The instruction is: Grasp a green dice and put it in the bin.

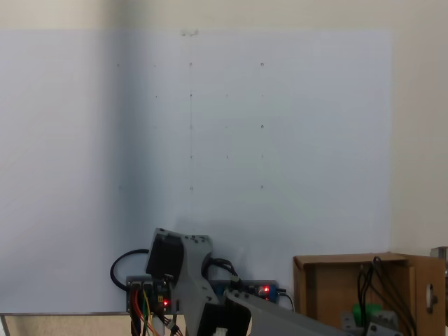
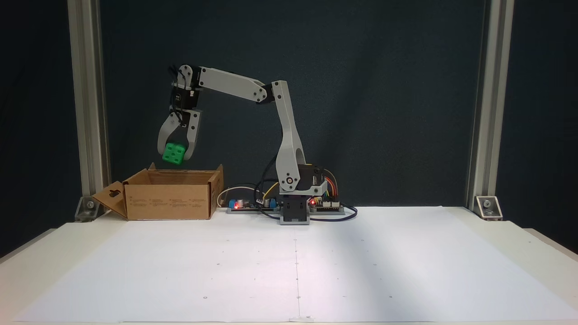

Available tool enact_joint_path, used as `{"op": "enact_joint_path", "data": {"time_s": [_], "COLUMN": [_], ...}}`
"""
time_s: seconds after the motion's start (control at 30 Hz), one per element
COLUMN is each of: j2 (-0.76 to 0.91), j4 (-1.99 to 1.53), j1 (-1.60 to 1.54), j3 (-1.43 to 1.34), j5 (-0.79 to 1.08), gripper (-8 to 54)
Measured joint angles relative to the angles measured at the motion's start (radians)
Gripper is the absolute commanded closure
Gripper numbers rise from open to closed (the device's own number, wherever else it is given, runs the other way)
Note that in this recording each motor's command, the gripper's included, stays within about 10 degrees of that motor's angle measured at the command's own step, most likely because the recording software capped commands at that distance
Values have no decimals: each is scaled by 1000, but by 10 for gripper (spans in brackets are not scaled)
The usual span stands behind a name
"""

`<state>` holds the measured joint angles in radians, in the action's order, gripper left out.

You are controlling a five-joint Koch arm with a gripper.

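Observation:
In a fixed view my gripper (image 2: 174, 155) hangs pointing down, shut on the green dice (image 2: 173, 153), a small bright green cube with dark dots. It is held in the air just above the open top of the bin (image 2: 169, 194), a brown cardboard box with upright flaps at the back left of the table. In the other fixed view the bin (image 1: 329, 290) sits at the lower right, and a patch of the green dice (image 1: 365, 312) shows above its inside, partly hidden by the arm and cables.
The arm's base and circuit boards (image 2: 295, 207) with red lights and loose wires stand right of the box. White paper (image 2: 289, 266) covers the table. Metal posts (image 2: 88, 104) rise at the back corners.

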<state>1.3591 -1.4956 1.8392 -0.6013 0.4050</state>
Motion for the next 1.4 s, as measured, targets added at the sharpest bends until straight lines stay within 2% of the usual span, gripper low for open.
{"op": "enact_joint_path", "data": {"time_s": [0.17, 0.23, 0.37, 0.73, 0.87, 1.17, 1.4], "j2": [0, 0, 0, 0, 18, 278, 411], "j4": [-3, -3, -3, 34, 143, 256, 256], "j1": [-9, -12, -12, -61, -72, -236, -558], "j3": [0, 0, 2, 0, 0, 0, 2], "j5": [0, 0, 2, -2, -89, -413, -465], "gripper": [337, 163, 25, 25, 25, 25, 22]}}
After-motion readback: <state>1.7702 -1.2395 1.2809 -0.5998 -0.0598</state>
